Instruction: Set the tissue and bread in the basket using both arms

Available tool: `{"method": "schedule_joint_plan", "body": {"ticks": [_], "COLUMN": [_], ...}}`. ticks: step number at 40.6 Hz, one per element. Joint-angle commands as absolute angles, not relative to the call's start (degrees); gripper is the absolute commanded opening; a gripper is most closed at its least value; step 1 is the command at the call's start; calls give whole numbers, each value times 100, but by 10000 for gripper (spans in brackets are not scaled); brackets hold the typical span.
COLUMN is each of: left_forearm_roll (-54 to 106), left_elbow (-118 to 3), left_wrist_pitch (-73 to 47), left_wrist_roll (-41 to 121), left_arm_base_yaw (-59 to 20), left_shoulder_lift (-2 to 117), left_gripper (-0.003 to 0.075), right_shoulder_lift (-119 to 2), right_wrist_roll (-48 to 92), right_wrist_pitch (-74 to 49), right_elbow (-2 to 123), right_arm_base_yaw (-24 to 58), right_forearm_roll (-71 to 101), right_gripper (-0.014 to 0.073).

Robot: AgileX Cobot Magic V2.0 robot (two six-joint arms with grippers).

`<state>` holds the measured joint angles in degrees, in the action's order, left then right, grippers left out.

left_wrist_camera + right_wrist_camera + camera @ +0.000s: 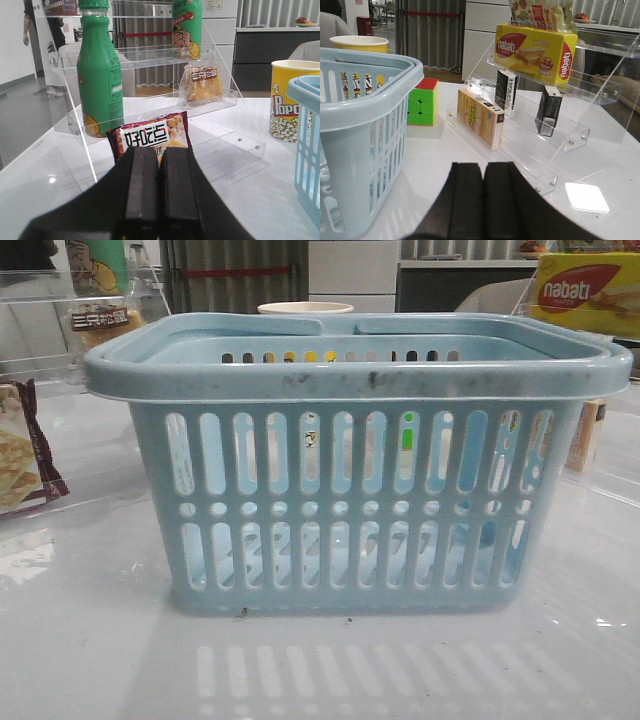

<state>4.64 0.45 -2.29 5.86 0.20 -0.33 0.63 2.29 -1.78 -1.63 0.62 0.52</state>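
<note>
Both arms at rest, nothing grasped. The left tool [159,185] is shown with its fingers pressed together and empty; the right tool [482,200] likewise. The basket [360,375] stands on the counter [90,640] between the two arms. The bread [202,85] is seen propped upright on a low step of the clear shelf [150,60], ahead of the left tool and beyond the cracker packet [152,137]; the left arm is judged the nearer. The tissue [548,110] is seen standing on end, long axis vertical, on the right-hand stepped rack [570,135], ahead of the right tool.
</note>
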Motion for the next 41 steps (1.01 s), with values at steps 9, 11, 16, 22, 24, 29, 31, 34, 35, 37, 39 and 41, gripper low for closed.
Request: {"method": "schedule_joint_plan", "body": {"ticks": [9, 11, 16, 22, 24, 29, 31, 34, 35, 37, 39, 41], "left_forearm_roll": [509, 509, 509, 509, 509, 509, 509, 509, 519, 522, 522, 522], "left_elbow": [34, 34, 34, 34, 34, 34, 34, 0, -42, -205, -450, -749], "left_wrist_pitch": [247, 247, 247, 247, 247, 247, 277, 529, 587, 661, 646, 540], "left_wrist_roll": [594, 594, 594, 594, 594, 594, 594, 594, 594, 594, 594, 594], "left_arm_base_yaw": [-18, -18, -18, -18, -18, -18, -18, -18, -18, -29, -55, -63], "left_shoulder_lift": [-128, -128, -128, -128, -128, -128, -128, -128, -128, -128, -128, -128], "left_gripper": [90, 90, 90, 90, 90, 90, 90, 90, 90, 90, 90, 90], "right_shoulder_lift": [163, 163, 163, 163, 163, 163, 163, 163, 163, 163, 163, 163], "right_wrist_roll": [251, 251, 251, 251, 251, 251, 251, 251, 251, 251, 251, 251], "right_wrist_pitch": [334, 334, 334, 334, 334, 459, 560, 656, 634, 583, 482, 295], "right_elbow": [-169, -169, -169, -169, -169, -169, -169, -105, -27, 174, 444, 773], "right_arm_base_yaw": [28, 28, 28, 28, 28, 28, 28, 34, 34, 34, 34, 34], "right_forearm_roll": [0, 0, 0, 0, 0, 0, 0, 0, 0, 0, 0, 0], "right_gripper": [67, 67, 67, 67, 67, 67, 67, 67, 67, 67, 67, 67]}}
